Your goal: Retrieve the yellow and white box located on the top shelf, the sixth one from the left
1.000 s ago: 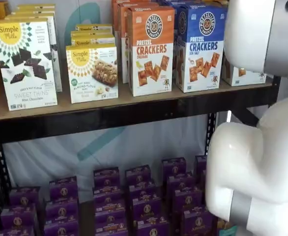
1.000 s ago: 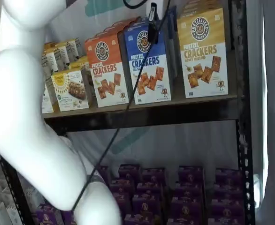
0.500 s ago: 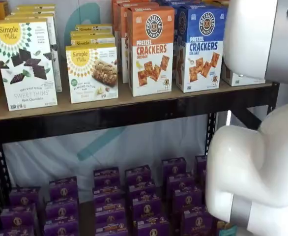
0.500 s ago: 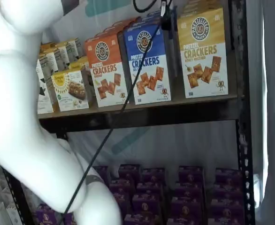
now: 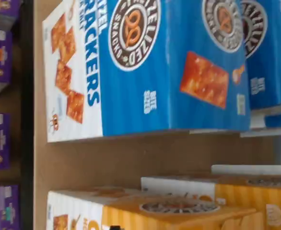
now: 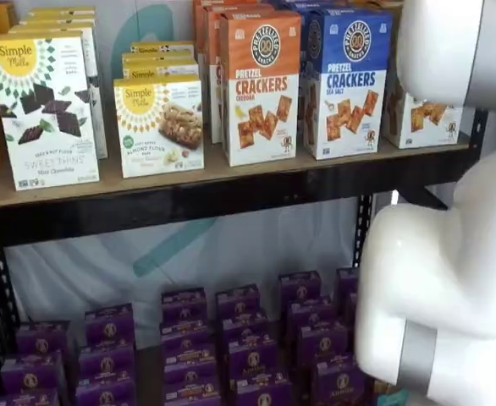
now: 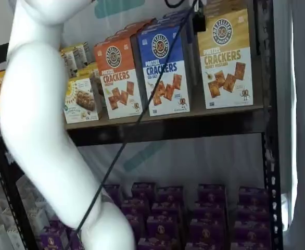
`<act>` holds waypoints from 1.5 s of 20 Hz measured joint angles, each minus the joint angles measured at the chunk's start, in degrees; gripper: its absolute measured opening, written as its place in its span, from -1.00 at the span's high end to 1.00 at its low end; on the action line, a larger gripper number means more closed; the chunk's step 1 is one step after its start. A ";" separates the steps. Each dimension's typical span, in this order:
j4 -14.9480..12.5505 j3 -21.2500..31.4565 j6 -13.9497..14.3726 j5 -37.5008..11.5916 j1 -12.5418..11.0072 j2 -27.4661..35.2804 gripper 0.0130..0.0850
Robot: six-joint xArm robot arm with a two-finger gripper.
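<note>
The yellow and white box (image 7: 225,57) stands upright at the right end of the top shelf (image 7: 194,125), next to a blue-and-white cracker box (image 7: 165,70). In a shelf view only its white lower part (image 6: 424,118) shows, beside my white arm (image 6: 451,279). The wrist view shows its yellow top (image 5: 179,211) and the blue box (image 5: 169,67), with bare shelf board between them. My gripper (image 7: 198,18) shows only as a dark piece with a cable at the view's top edge, in front of the gap between the blue and yellow boxes. I cannot tell if it is open.
An orange-and-white cracker box (image 6: 261,85) and white Simple Mills boxes (image 6: 43,110) stand further left on the top shelf. Several purple boxes (image 6: 231,338) fill the lower shelf. A black perforated upright (image 7: 269,156) runs just right of the yellow box.
The dark gripper piece and its cable have moved right, from in front of the blue box toward the yellow box. The arm has risen and uncovered more of the yellow box's lower part.
</note>
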 joint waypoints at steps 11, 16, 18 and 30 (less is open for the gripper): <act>-3.82 -6.99 1.97 4.72 1.45 6.88 -1.00; -4.71 -9.05 2.29 5.90 1.70 9.11 -1.00; -5.96 -10.17 2.35 6.74 1.97 10.05 -1.00; -14.56 -18.20 4.02 16.15 4.39 14.90 -1.00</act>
